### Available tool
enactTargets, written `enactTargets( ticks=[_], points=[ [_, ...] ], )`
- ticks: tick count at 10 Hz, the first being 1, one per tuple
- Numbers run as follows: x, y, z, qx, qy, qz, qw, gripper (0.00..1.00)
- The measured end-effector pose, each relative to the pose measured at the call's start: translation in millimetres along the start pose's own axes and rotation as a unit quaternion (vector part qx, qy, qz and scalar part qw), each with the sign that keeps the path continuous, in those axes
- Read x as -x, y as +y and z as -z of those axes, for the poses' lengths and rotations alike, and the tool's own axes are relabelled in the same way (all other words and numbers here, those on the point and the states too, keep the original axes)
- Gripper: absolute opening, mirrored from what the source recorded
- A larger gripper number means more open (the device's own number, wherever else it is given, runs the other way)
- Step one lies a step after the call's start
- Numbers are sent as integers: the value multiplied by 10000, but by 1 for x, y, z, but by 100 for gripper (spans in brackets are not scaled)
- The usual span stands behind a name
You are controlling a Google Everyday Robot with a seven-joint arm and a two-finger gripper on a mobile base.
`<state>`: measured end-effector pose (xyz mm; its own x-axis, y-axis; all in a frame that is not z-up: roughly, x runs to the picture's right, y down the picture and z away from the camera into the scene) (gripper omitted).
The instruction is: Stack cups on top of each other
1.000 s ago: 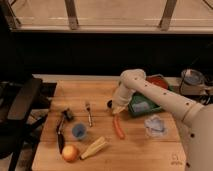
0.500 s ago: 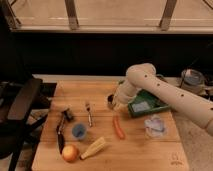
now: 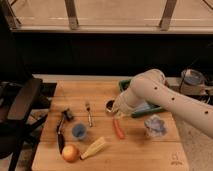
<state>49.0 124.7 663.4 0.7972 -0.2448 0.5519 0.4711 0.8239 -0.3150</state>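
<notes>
We see the gripper (image 3: 117,110) well above the middle of the table (image 3: 145,152), its fingers drawn fully together. The silver cup (image 3: 109,105) appears right at its left tip. We cannot tell whether the fingers pinch its rim or it only stands below them. The blue cup (image 3: 79,131) stands upright, well apart to the near left, between the fork (image 3: 89,114) and a yellow ear (image 3: 95,147), with a carrot (image 3: 118,129) lying to its right. We judge the silver cup stiff, light and slick, so a pinch over its rim, one finger inside and one outside, should hold better than a squeeze on the smooth wall. The blue cup looks like thin plastic: very light, a little springy, and likely to skid or tip if nudged. If the silver one is to go into it, we would lower it straight down through the round rim and let go gently.
</notes>
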Motion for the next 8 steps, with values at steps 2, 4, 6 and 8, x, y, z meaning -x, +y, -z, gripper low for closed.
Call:
enactTargets(
  ticks=[2,4,6,8],
  points=[
    [35,5,4,25,47,424,9991,0],
    [66,4,-1,135,75,834,9964,0],
    [90,3,-9,300,71,1175,9926,0],
    [104,0,-18,440,74,1342,9899,0]
  ],
)
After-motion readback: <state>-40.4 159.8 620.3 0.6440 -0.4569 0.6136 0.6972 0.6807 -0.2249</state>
